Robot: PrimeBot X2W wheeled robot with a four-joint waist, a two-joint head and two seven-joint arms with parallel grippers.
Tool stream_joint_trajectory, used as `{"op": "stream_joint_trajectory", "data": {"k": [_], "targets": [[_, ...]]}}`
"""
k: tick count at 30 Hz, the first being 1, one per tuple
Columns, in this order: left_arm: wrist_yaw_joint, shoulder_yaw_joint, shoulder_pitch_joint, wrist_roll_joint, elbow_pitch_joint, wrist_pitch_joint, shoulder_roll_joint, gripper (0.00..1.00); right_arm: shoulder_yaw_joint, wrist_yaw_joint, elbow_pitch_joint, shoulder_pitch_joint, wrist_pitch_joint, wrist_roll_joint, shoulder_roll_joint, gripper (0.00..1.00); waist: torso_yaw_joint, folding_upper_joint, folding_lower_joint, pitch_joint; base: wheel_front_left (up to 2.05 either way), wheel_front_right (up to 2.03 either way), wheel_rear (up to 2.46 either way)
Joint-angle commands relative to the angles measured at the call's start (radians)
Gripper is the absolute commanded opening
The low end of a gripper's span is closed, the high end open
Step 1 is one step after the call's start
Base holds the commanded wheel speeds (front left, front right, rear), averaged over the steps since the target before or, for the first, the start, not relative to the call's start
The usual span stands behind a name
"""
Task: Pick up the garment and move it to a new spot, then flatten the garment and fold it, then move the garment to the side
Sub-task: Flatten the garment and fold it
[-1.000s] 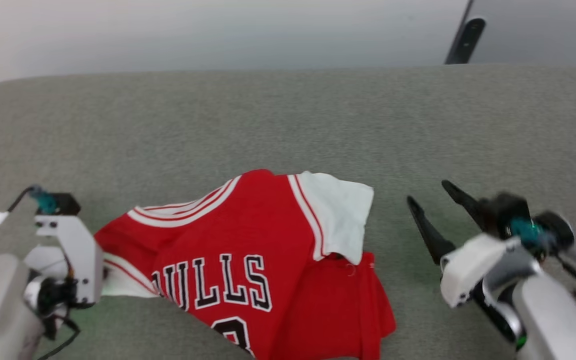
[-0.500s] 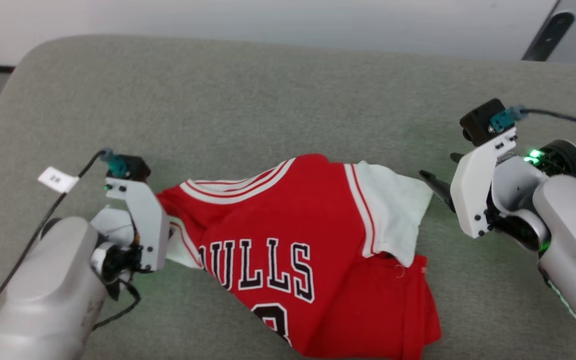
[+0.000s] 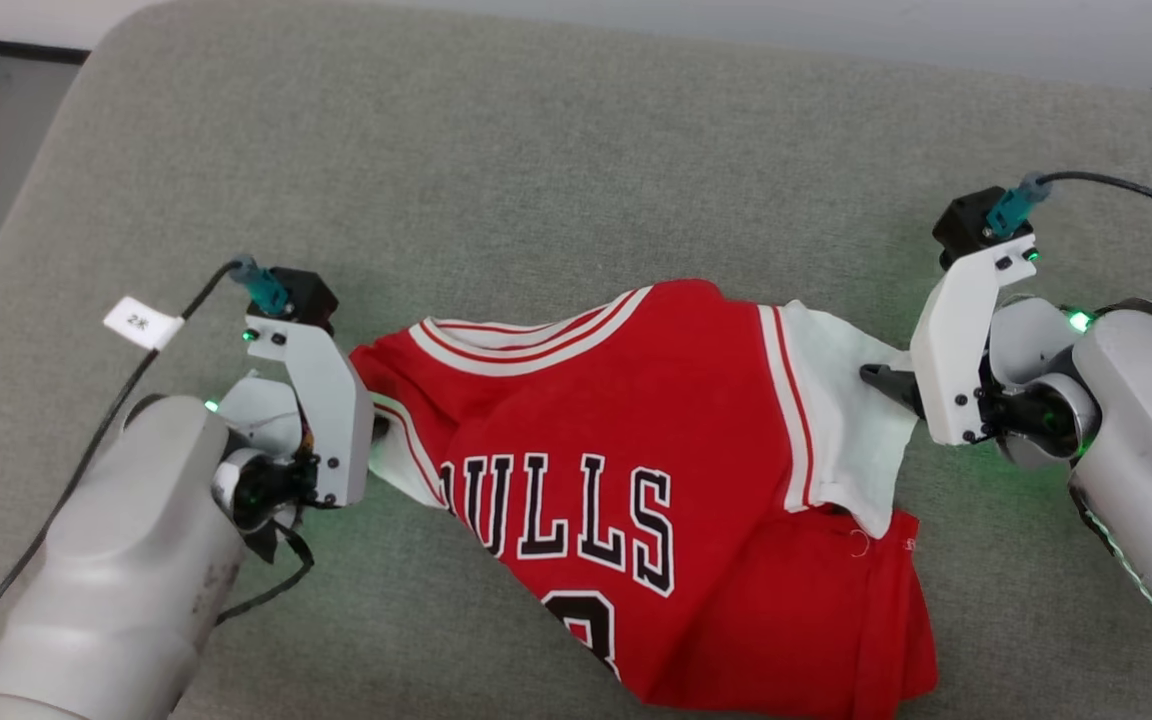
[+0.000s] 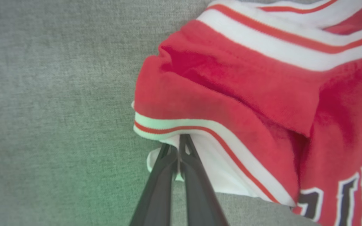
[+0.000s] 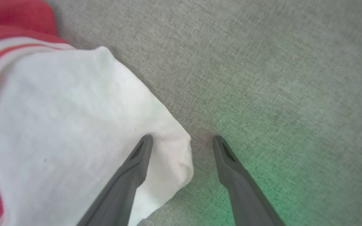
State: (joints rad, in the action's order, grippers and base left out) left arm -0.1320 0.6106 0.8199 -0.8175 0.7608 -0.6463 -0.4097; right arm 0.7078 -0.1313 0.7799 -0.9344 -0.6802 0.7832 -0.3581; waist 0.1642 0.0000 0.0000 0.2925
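A red jersey shirt (image 3: 636,400) with white sleeves, red-and-white striped trim and black, white-outlined lettering lies rumpled on a grey fabric-covered worktop (image 3: 536,150) with rounded corners. It sits about midway between the worktop's left and right edges, towards the near edge. Its lettered side faces up, with the letters "ULLS" and part of a digit below them showing. The striped collar points towards the far edge. The lower part is bunched in folds towards the near right, and the hem runs past the bottom of the head view.

The left gripper (image 4: 178,141) is pinched tight on the shirt. Its two long dark fingers meet on the edge of the white left sleeve (image 4: 206,169), just under the striped band at the shoulder. The red shoulder cloth stands up in a fold above that grip.

The right gripper (image 5: 182,138) stands wide apart at the shirt's other side and holds nothing. One fingertip (image 5: 148,139) is over the outer corner of the white right sleeve (image 5: 58,110). The other fingertip is over bare grey fabric just beside that corner. Whether the fingers touch the cloth or the worktop cannot be told.

A green glow from the arms' lights falls on the grey fabric near both grippers.
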Motion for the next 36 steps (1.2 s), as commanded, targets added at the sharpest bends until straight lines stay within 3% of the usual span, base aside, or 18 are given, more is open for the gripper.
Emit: {"op": "stream_joint_trajectory", "data": {"k": [1, 9, 15, 24, 30, 36], "targets": [[0.003, 0.014, -0.009, -0.006, 0.023, 0.0, 0.0, 0.0, 0.021, 0.001, 0.037, 0.033, -0.017, 0.001, 0.018, 0.0, 0.005, 0.0, 0.0, 0.006, 0.0, 0.0, 0.0], [0.004, 0.025, 0.037, -0.017, 0.061, 0.036, -0.023, 0.0, -0.001, 0.001, 0.043, -0.029, 0.035, 0.036, 0.04, 0.0, -0.01, 0.0, 0.0, -0.02, 0.0, 0.0, 0.0], [0.003, 0.041, 0.129, 0.009, 0.071, 0.082, -0.048, 0.0, 0.002, 0.001, 0.026, -0.101, 0.157, 0.028, 0.038, 0.0, -0.045, 0.0, 0.0, -0.081, 0.0, 0.0, 0.0], [0.003, 0.079, 0.338, 0.094, 0.091, 0.168, -0.099, 0.0, 0.024, 0.001, 0.085, -0.268, 0.459, -0.064, 0.043, 0.0, -0.117, 0.0, 0.0, -0.187, 0.0, 0.0, 0.0], [0.003, 0.097, 0.452, 0.14, 0.137, 0.234, -0.107, 0.0, 0.01, 0.001, 0.216, -0.39, 0.675, -0.161, 0.07, 0.0, -0.164, 0.0, 0.0, -0.249, 0.0, 0.0, 0.0], [0.01, 0.095, 0.585, 0.176, 0.182, 0.294, -0.113, 0.0, -0.036, 0.001, 0.354, -0.502, 0.82, -0.222, 0.088, 0.0, -0.199, 0.0, 0.0, -0.278, 0.0, 0.0, 0.0]]}}
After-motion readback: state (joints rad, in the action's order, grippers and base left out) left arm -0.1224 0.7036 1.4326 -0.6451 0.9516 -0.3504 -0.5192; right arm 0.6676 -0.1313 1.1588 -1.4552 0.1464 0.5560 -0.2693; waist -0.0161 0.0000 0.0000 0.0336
